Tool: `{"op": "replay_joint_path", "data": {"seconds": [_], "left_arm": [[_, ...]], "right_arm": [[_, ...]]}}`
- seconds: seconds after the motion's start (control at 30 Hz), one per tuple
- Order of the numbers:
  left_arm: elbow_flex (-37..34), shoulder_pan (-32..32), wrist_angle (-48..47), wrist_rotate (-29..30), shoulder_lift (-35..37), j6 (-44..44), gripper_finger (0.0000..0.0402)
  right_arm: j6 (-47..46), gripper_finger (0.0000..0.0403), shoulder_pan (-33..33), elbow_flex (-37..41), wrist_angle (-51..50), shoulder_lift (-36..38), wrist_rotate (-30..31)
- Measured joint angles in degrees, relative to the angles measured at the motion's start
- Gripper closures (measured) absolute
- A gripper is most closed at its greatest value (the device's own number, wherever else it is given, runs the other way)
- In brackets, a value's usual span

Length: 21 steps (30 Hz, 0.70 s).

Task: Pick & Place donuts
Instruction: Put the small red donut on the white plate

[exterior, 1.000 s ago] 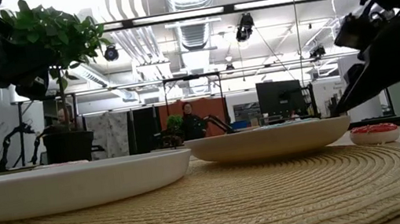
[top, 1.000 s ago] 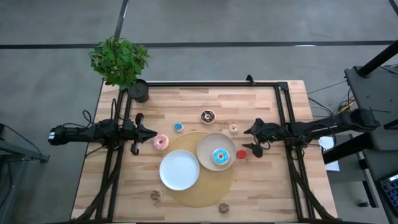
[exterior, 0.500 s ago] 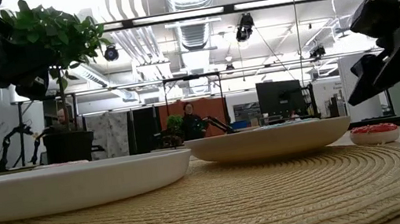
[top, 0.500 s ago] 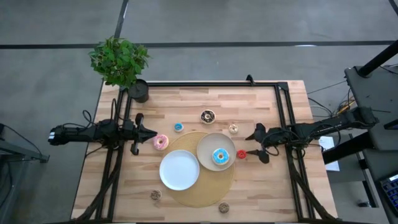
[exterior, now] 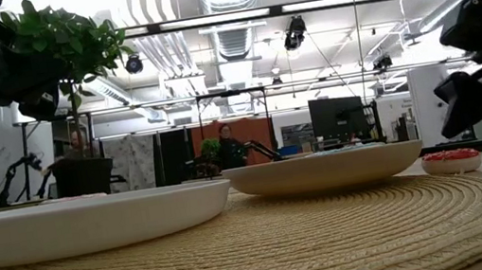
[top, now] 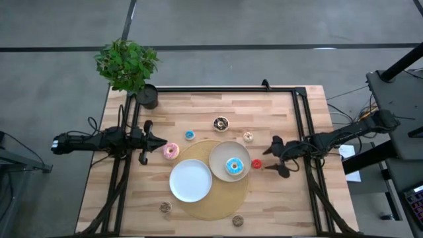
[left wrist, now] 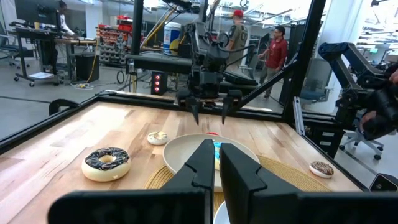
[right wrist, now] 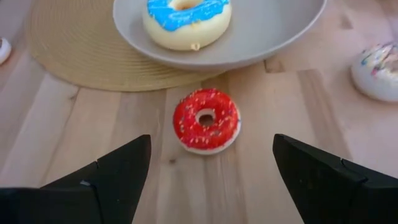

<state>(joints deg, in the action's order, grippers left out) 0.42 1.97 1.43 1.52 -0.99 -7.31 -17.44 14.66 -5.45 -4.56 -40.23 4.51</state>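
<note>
— Right gripper [top: 273,158]: standing wide open, holding nothing, hovering just beside the red donut [right wrist: 206,120], fingers [right wrist: 118,165] spread to either side of it.

— And the donut itself?

— Lying flat on the bare table [top: 291,198], just off the edge of the beige plate [top: 218,157], which is already carrying the blue donut [top: 233,166]. Sitting just off the woven mat [top: 241,192] beside the beige plate [top: 190,180].

— Left gripper [top: 160,140]?

— Closed on nothing, waiting near the pink donut [top: 171,151].

— Hazards?

— Judging a low, small ring: descending short risks pinching only the rim and flipping it; descending off-centre risks nudging it against the plate edge. Also risking a fingertip striking the wood if dropping too far.
</note>
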Motion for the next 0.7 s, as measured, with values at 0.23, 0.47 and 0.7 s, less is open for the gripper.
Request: {"op": "replay_joint_path", "data": {"seconds": [0.23,0.47,0.7], "left_arm": [[0.0,0.0,0.0,0.0,0.0,0.0,0.0402],[0.0,0.0,0.0,0.0,0.0,0.0,0.0402],[0.0,0.0,0.0,0.0,0.0,0.0,0.0402]], "right_arm": [[-3.6,0.0076,1.6,2.2,0.0,0.0,0.1],[-3.5,0.0076,1.6,2.9,0.4,-0.2,2.6],[-3.6,0.0076,1.6,3.1,1.9,-2.2,3.1]]}}
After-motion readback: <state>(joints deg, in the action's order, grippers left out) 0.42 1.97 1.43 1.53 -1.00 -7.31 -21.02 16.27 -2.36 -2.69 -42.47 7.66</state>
